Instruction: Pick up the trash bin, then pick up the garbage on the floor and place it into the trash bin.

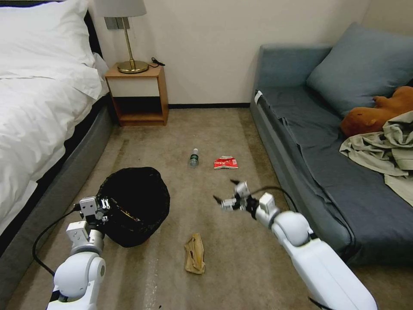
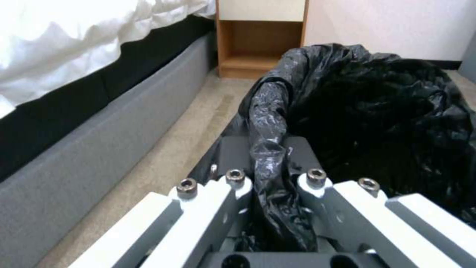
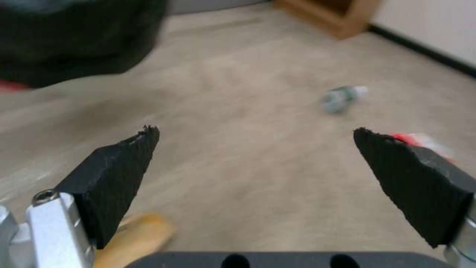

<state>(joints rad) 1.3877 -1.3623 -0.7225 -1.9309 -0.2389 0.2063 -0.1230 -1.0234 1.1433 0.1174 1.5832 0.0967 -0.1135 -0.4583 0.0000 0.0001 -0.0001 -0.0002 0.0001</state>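
Black glossy plastic lines the trash bin (image 1: pixel 137 206), which is at the left side of the carpet floor (image 1: pixel 241 258), near the grey base of the bed (image 1: pixel 38 129). The left gripper (image 1: pixel 104 211) is at the near-left rim of the bin, and in the left wrist view a fold of the black bag (image 2: pixel 267 123) passes between its two fingers (image 2: pixel 233 149), which are closed on this rim. The right gripper (image 1: pixel 227 192) is over the carpet in the middle of the room, between the bin and the blue-grey sofa (image 1: pixel 327 172). Its two black pads (image 3: pixel 116 175) stand wide apart and nothing is between them. The tan paper bag (image 1: pixel 195 254) lies flat on the floor in front of the bin, a little to its right and below the right gripper. The clear bottle (image 1: pixel 194 157) with green label lies farther away, toward the wall, and the red-and-white packet (image 1: pixel 226 162) is just beside it on the right, not touching it. Something gold-brown is visible inside the bin near the left gripper, but I cannot tell what it is. On the sofa are a brown plush toy (image 1: pixel 374 114) and a beige cloth heap (image 1: pixel 383 148).
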